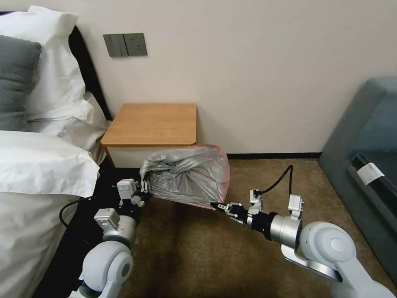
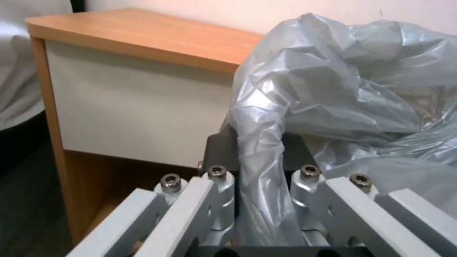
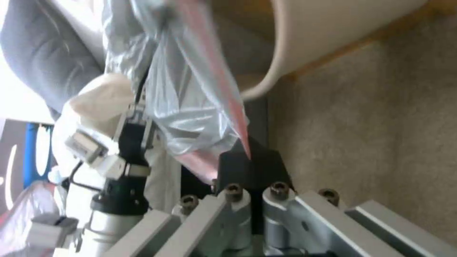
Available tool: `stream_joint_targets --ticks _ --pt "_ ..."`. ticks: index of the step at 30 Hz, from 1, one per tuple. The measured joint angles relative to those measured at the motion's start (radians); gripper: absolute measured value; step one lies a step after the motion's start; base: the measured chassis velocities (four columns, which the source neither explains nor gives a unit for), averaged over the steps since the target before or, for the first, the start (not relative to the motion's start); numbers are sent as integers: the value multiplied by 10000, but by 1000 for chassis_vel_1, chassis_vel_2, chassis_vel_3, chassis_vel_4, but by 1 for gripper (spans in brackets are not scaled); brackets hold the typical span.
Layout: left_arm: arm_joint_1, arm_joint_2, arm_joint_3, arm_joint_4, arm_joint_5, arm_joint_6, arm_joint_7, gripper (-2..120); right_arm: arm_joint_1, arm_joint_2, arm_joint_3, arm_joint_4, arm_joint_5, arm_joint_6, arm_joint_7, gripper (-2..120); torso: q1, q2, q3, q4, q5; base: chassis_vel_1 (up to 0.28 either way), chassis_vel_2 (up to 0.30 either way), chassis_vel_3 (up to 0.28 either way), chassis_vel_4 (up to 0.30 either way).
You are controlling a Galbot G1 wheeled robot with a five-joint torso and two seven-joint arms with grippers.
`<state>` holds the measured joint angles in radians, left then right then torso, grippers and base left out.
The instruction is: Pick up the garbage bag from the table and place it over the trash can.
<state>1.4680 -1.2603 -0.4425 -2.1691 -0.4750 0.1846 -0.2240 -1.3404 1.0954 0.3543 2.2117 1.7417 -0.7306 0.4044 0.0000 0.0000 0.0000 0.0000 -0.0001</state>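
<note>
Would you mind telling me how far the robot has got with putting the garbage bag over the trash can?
The pick-up looks done: the table top is bare. In hand: the left gripper and right gripper each pinch an edge of the garbage bag, holding it stretched between them in front of the table. The trash can rim shows beside the bag's pink edge. Left: fitting the bag over that rim and letting go.

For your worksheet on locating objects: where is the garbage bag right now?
In the head view the garbage bag hangs in front of the table, stretched between the left claw and right claw, above the carpet.
</note>
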Motion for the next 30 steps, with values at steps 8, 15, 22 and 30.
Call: stream_joint_targets --ticks 8,15,22,30 --pt "-1 -18 23 -27 -194 88 -68 11 125 111 -528 -326 -698 0 -229 0 0 0 0 1 0 0 0 0 0" --pt "3 11 3 -99 -407 148 -121 11 164 203 -483 -832 -1068 0 -679 0 0 0 0 0 0 0 0 0 0" --pt "45 4 15 -194 -630 215 -131 11 258 357 -486 -1526 -2152 47 -1867 0 0 0 0 0 1 0 0 0 0" --pt "75 -31 66 -264 -854 324 -139 11 589 582 -946 -1952 -3888 361 -3003 0 0 0 0 1 0 0 0 0 0"
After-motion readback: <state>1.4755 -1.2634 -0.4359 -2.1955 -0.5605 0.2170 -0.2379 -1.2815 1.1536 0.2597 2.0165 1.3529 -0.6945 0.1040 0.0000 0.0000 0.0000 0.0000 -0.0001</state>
